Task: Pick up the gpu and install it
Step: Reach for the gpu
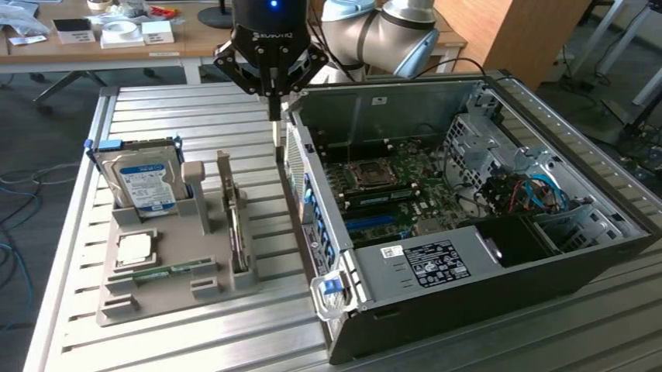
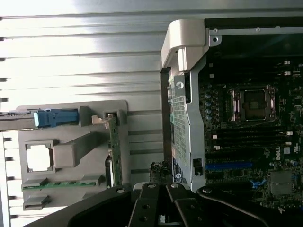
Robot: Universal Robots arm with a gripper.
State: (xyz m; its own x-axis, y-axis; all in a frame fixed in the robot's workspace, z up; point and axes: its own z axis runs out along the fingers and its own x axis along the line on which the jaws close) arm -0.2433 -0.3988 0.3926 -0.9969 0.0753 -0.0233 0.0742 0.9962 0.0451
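- Slatted metal surface (image 1: 186, 116) carries an open computer case (image 1: 579, 256) and, to the exterior view's left of it, a grey holder (image 1: 155, 298).
- The gpu (image 1: 234, 213) stands on edge in the holder's slot nearest the case, untouched.
- A hard drive (image 1: 145, 182) stands upright in the same holder, well apart from the gpu.
- The end effector (image 1: 275, 115) hangs by the case's left wall, fingers pressed together and holding nothing.
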